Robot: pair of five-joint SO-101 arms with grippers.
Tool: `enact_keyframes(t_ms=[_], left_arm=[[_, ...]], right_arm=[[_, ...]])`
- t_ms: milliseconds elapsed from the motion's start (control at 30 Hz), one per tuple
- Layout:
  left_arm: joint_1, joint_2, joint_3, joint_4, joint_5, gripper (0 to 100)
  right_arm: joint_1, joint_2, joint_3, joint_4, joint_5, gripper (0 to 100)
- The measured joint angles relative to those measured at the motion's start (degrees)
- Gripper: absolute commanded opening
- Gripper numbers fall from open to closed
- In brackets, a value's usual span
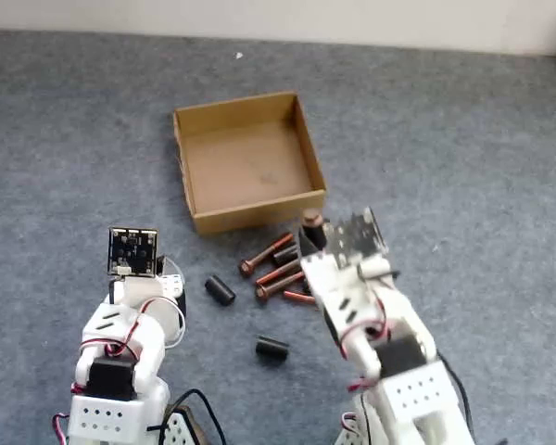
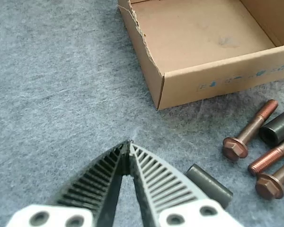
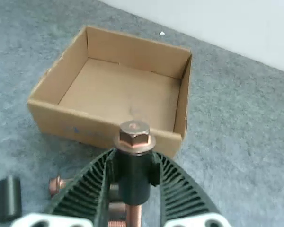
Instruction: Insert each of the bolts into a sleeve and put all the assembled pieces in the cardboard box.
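As the right hand clamps a sleeve with a bolt seated through it, head up, the step looks like delivery. Next it must clear the wall of the cardboard box just ahead and release; the left hand rests closed, empty.

The grey felt-covered worktop carries an open square brown cardboard box. Near its front wall, copper-coloured hex-head metal bolts lie in a loose cluster with a short black cylindrical sleeve among them. A second black sleeve lies beside the cluster, and a third black sleeve lies farther from the box.
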Motion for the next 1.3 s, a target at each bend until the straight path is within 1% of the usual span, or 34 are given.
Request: enact_keyframes(t_ms=[233,400,567,733,800,933,1133,1300], left_arm=[[0.0,0.0,0.4,-0.1,-0.2,1],[0.0,0.0,0.4,-0.3,-0.2,1],[0.0,0.0,0.6,-1.1,-0.2,1],[0.0,0.0,0.6,-1.2,-0.2,1],[0.0,0.0,0.6,-1.2,-0.2,1],[0.0,0.0,0.6,-1.2,-0.2,1],[0.0,0.0,0.6,-1.2,-0.2,1],[0.0,0.0,0.6,-1.2,-0.2,1]], right_arm=[[-0.1,29.2,-15.1,-12.9,0.0,0.5],[-0.8,47.6,-26.7,-19.8,0.0,0.5],[-0.9,61.6,-38.2,-24.1,0.0,0.5],[-1.0,73.2,-45.8,-25.1,0.0,0.9],[-1.0,76.2,-47.6,-25.1,0.0,3.8],[-1.1,77.9,-48.6,-25.1,0.0,12.9],[-1.1,77.8,-49.8,-24.0,0.0,13.5],[-1.1,71.5,-49.8,-14.0,0.0,13.5]])
